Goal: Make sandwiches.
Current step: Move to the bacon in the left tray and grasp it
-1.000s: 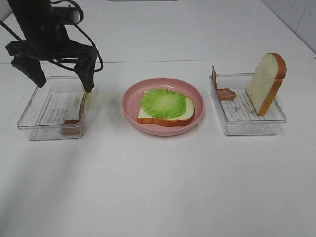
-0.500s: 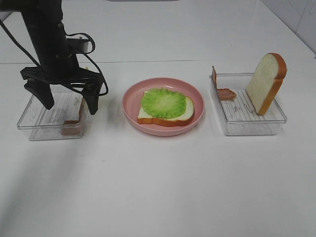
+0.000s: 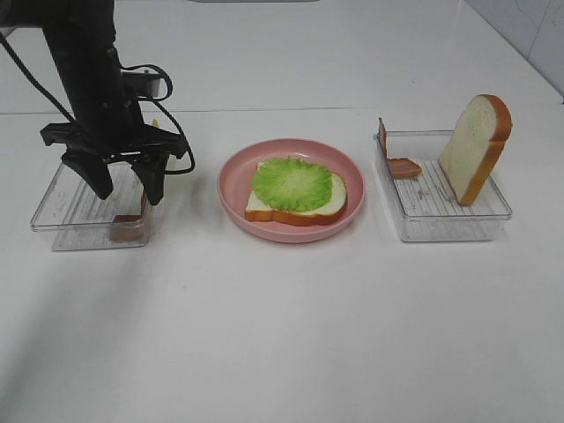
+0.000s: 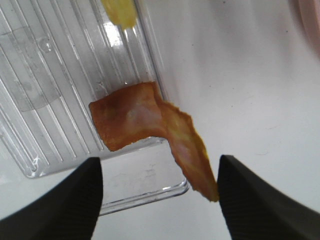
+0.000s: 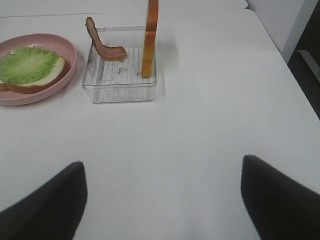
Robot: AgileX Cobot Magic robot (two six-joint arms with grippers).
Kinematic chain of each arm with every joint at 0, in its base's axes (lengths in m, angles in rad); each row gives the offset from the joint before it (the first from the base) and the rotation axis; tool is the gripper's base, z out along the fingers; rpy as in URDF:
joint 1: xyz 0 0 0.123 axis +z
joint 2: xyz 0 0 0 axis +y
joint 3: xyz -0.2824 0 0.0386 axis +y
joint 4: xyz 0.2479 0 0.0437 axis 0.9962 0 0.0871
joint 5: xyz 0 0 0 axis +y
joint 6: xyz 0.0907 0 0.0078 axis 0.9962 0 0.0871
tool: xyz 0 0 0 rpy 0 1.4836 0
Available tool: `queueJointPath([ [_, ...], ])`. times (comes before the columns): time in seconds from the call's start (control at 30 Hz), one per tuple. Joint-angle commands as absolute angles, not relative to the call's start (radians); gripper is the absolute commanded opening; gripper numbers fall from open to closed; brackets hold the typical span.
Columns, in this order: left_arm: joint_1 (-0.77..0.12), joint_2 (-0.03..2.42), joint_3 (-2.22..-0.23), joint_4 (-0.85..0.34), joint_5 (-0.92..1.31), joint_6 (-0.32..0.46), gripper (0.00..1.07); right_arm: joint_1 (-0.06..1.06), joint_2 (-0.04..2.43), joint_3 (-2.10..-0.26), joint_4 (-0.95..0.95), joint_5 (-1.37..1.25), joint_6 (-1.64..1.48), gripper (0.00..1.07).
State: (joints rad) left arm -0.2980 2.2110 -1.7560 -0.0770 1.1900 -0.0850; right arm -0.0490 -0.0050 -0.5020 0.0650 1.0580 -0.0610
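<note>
1. The left arm's fingers (image 3: pixel 152 183) hang down into the left tray (image 3: pixel 55 211), at its right side. They stand apart with nothing clamped.
2. Between them lies a bent bacon strip (image 4: pixel 135 117), in the tray's near right corner (image 3: pixel 129 227). Part of it rests on the ribbed floor and the rest runs along the side wall. Its tip ends just beside one finger; I cannot tell whether they touch.
3. A small pale yellow piece (image 4: pixel 120 11) sits further along the same wall.
4. In the middle of the white desk (image 3: pixel 282 335) is the pink plate (image 3: pixel 231 198). A bread slice (image 3: pixel 339 201) lies flat on it, with a lettuce leaf (image 3: pixel 293 183) spread on top.
5. The right tray (image 3: pixel 498 211) holds a second bread slice (image 3: pixel 471 150), standing on edge and leaning against the far right corner. A curled bacon piece (image 3: pixel 404 167) lies by its left wall.
6. The right arm's fingers (image 5: pixel 45 205) are spread wide, holding nothing, over bare desk well away from that tray.
</note>
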Motion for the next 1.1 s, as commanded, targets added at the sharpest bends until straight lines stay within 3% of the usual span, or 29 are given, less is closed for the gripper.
queueJointPath([
  [0.03,-0.298,2.213,-1.756,-0.086,1.181,-0.082,0.52,-0.052,-0.027,-0.501,0.056,1.050,-0.059,0.76],
  [0.63,-0.298,2.212,-1.756,-0.087,1.130,-0.086,0.51,-0.052,-0.027,-0.501,0.056,1.050,-0.059,0.76],
  [1.1,-0.298,2.212,-1.756,-0.093,1.124,-0.086,0.10,-0.052,-0.027,-0.501,0.056,1.050,-0.059,0.76],
])
